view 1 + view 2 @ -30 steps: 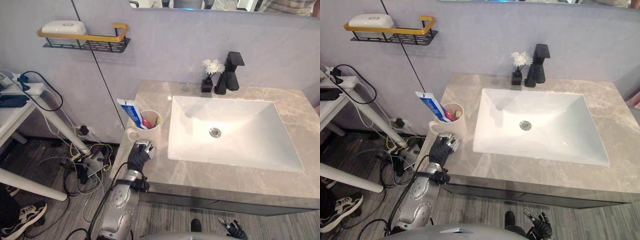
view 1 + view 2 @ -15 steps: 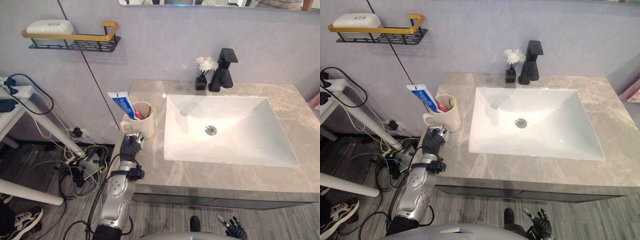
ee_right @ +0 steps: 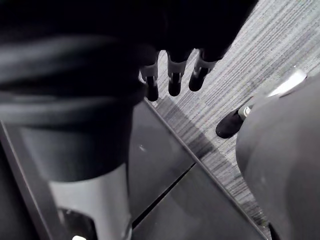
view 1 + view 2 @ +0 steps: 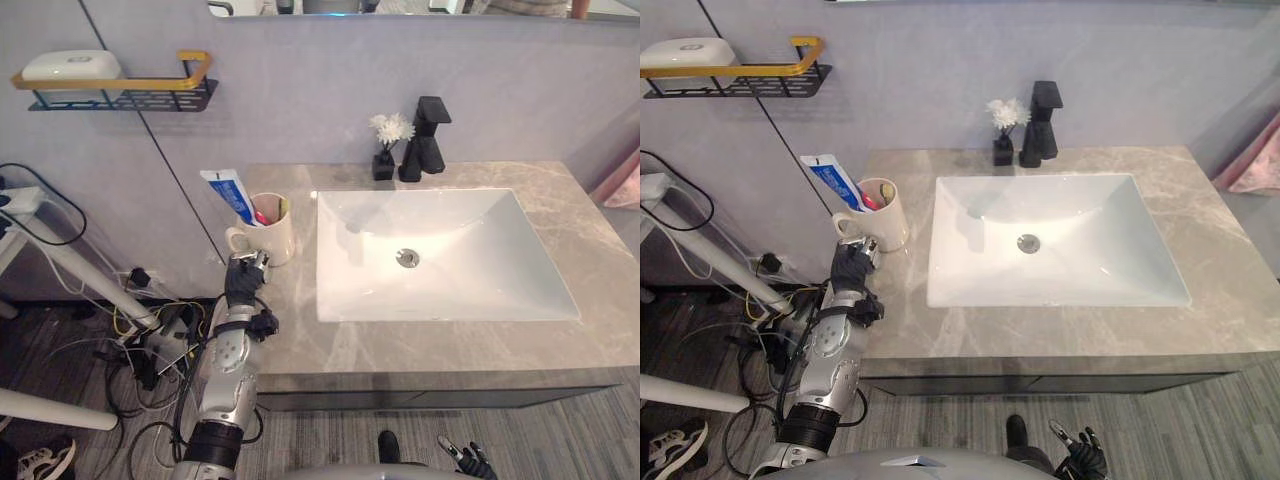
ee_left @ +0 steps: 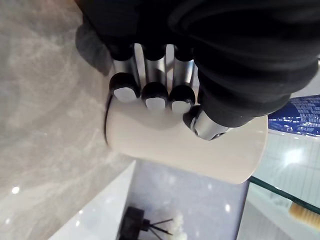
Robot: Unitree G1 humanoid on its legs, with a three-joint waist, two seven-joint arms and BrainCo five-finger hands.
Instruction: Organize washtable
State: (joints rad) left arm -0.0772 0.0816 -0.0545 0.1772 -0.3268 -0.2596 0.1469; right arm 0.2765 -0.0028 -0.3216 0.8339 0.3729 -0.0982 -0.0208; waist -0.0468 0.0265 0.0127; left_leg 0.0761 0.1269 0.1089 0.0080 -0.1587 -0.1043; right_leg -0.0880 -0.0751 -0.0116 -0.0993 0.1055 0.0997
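Cream mug (image 4: 272, 232) stands upright on the grey stone counter (image 4: 420, 345), just left of the white sink (image 4: 440, 260). It holds a blue toothpaste tube (image 4: 228, 193) and toothbrushes. Left hand (image 4: 243, 280) is at the mug's near side: fingers curled shut, closed hand (image 5: 155, 95) pressed on the mug wall, not wrapped round it. Right hand (image 4: 1080, 462) hangs low over the floor, fingers spread loose and holding nothing.

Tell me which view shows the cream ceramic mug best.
Left eye view: the cream ceramic mug stands nearly whole on the grey marble counter, toothpaste tube inside. Right eye view matches. Left wrist view gives its side wall, left hand fingers against it.
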